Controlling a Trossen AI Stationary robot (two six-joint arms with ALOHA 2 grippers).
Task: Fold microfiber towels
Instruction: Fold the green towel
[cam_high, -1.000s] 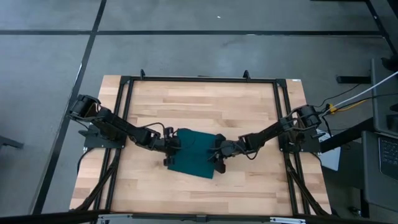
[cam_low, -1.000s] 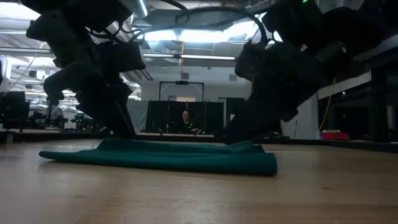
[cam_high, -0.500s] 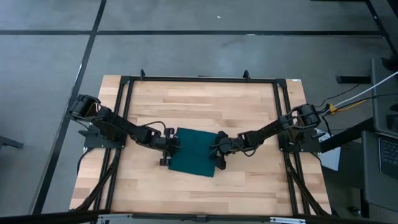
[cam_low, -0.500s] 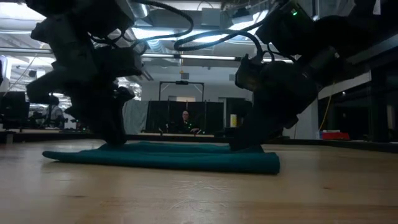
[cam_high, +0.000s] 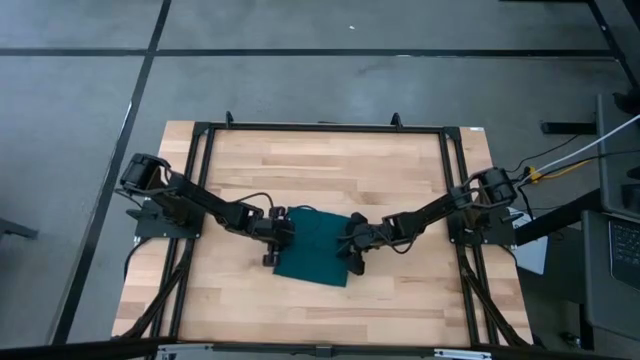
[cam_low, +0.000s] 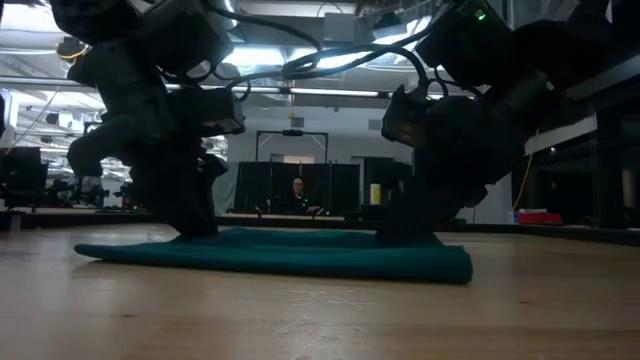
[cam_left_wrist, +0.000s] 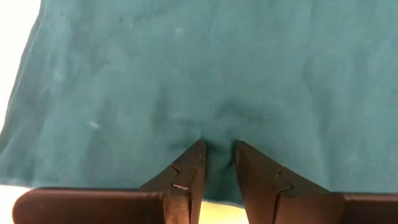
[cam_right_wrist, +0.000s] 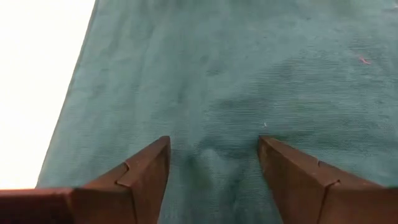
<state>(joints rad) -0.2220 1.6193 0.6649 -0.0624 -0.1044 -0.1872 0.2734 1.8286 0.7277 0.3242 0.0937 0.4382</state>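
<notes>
My left pincer (cam_high: 281, 237) is down on the near-left edge of the teal towel (cam_high: 314, 254), which lies flat on the wooden bench (cam_high: 330, 160) between my two arms. Past my left wrist, the two dark fingers (cam_left_wrist: 189, 171) stand close together with a small pucker of cloth gathered in the narrow gap between their tips, so I count this pincer as still part open on the towel's edge (the fold of fabric rises just between the tips). The towel spreads away ahead of those fingers, and a pale strip of bench shows beside it.

My right pincer (cam_high: 352, 244) sits at the opposite edge of the same towel, across from the left one. Here the fingers (cam_right_wrist: 148, 169) are spread well apart, their tips pressed down against the cloth, and the fabric between them is only slightly wrinkled; nothing is pinched, so this pincer is released.

From bench level the towel (cam_low: 280, 256) reads as a low, flat strip, a little thicker at the end below my right arm, with both pincers planted on its top. Far behind, beyond the bench, a person (cam_low: 299, 195) sits in the room.
</notes>
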